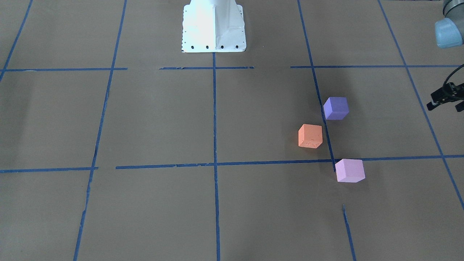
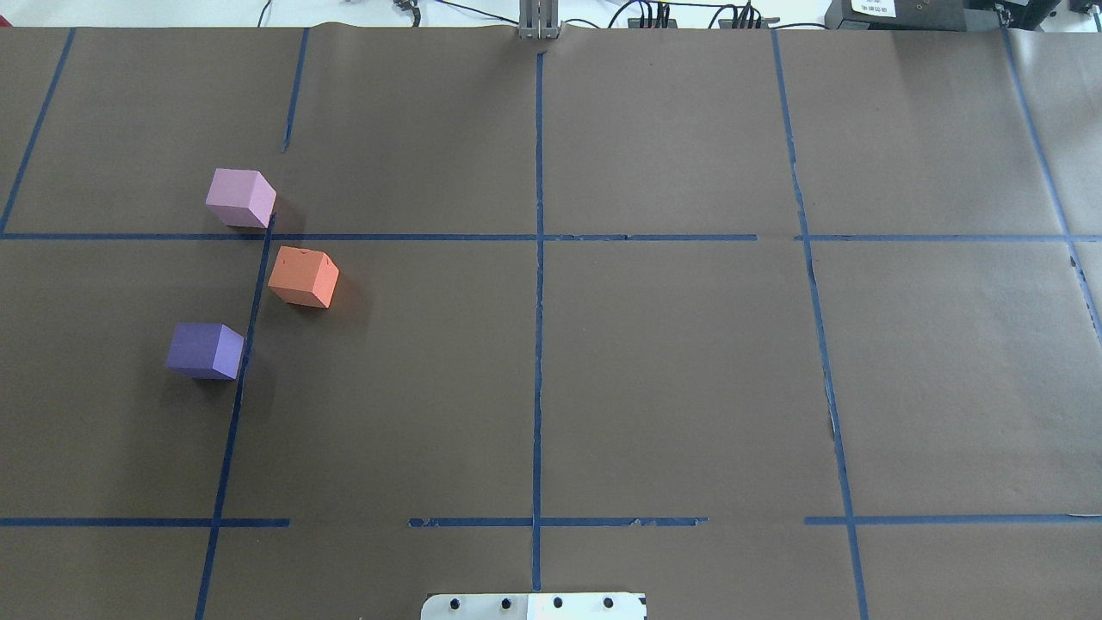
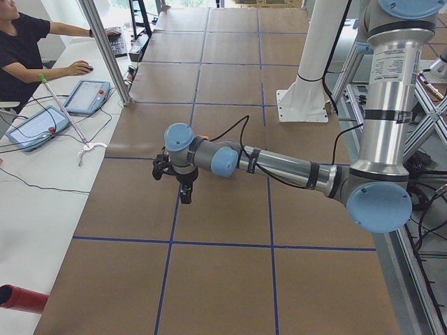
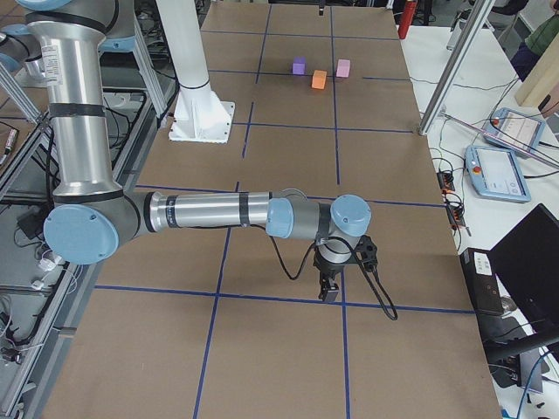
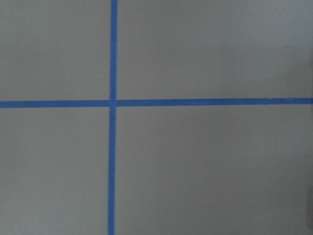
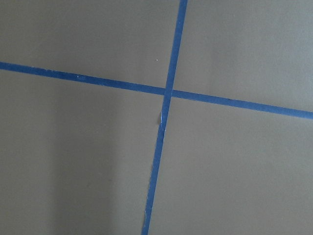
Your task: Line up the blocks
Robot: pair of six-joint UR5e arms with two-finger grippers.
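Observation:
Three cubes sit apart on the brown table on my left side. The violet-blue block [image 1: 336, 108] [image 2: 205, 350] is nearest my base. The orange block [image 1: 310, 136] [image 2: 303, 276] sits in between, shifted toward the table's middle. The light pink block [image 1: 349, 170] [image 2: 240, 197] is farthest out, at a tape crossing. All three show small in the exterior right view, with orange [image 4: 319, 79] in the middle. My left gripper [image 3: 185, 195] hangs over bare table, away from the blocks. My right gripper [image 4: 330, 288] hangs over the far right end. Both are open.
Blue tape lines [image 2: 539, 301] grid the table. My white base plate [image 1: 214, 27] stands at mid-table edge. Part of the left arm [image 1: 447, 96] shows at the front view's right edge. An operator [image 3: 28, 49] sits beside the table with tablets. Both wrist views show only bare paper and tape.

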